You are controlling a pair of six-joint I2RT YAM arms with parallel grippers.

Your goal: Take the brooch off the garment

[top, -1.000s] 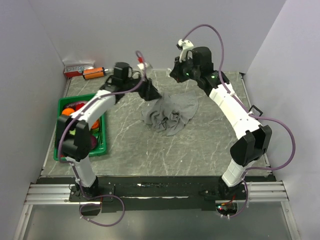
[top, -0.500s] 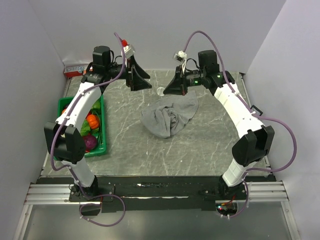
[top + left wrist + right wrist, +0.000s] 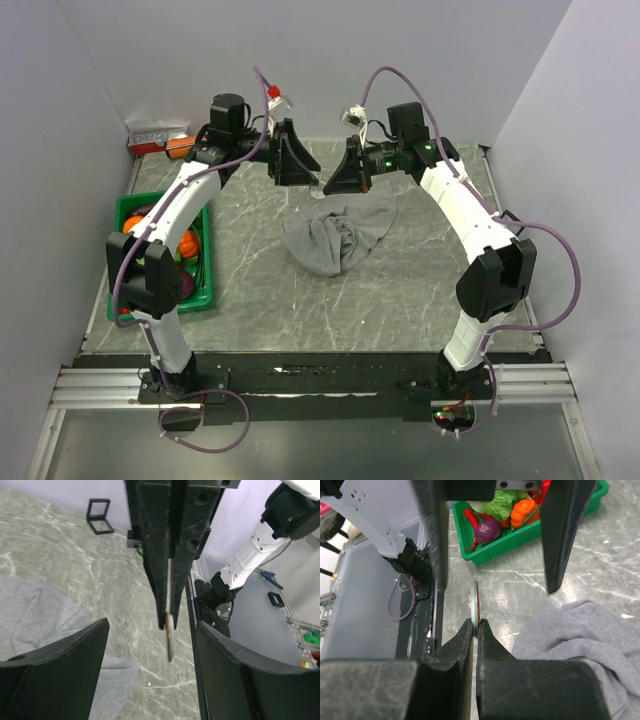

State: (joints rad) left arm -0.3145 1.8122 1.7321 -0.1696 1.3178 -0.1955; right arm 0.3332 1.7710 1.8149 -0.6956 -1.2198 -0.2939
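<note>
Right gripper [image 3: 475, 625] had its jaws pressed together on the brooch [image 3: 475, 605], a thin whitish disc seen edge-on, pinched at its lower rim and standing upright. The brooch was in the air just off the far-left edge of the garment [image 3: 335, 235], clear of the cloth and touching only those 2 fingertips. Facing it came the left gripper [image 3: 151, 625], jaws spread wide and holding nothing, 1 finger [image 3: 60, 665] on each side of the right gripper's tip with a clear gap both ways. From above, both grippers met nose to nose over the far side of the garment.

The garment lay rumpled in a grey heap on the bench [image 3: 400, 290], a grey marbled top with pale veins. Left of the garment sat a green crate [image 3: 205, 300] holding a purple vegetable [image 3: 486, 530] and a small orange pumpkin [image 3: 524, 514]. Further beyond the garment, at the far-left corner, a red-and-white box [image 3: 155, 137] rested by the wall. Plain pale walls [image 3: 560, 120] closed in 3 sides.
</note>
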